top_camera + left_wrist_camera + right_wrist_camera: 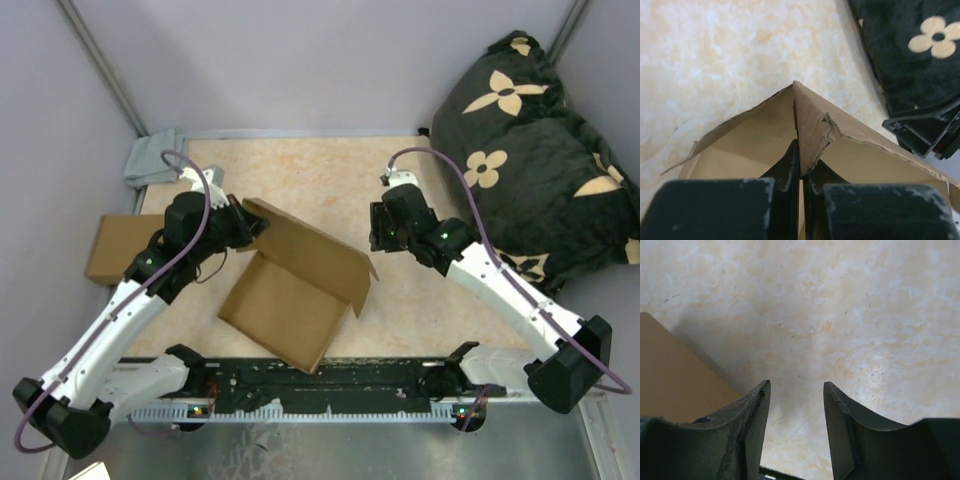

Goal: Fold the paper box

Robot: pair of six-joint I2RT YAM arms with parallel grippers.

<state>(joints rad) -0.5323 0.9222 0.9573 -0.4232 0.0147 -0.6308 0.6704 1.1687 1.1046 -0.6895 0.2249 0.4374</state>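
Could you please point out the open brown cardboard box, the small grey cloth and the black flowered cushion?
open brown cardboard box [285, 310]: top view, inner floor.
small grey cloth [145, 160]: top view, its middle.
black flowered cushion [545, 140]: top view, plain black fabric.

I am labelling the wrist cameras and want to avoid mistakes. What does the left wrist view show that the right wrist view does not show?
Only the left wrist view: the left fingers shut on a raised corner of the paper box, and a black cushion with beige flowers at the upper right.
Only the right wrist view: the right fingers, open with nothing between them.
Both: the beige mottled table and brown cardboard of the paper box, which in the right wrist view is only a plain patch at the left edge.
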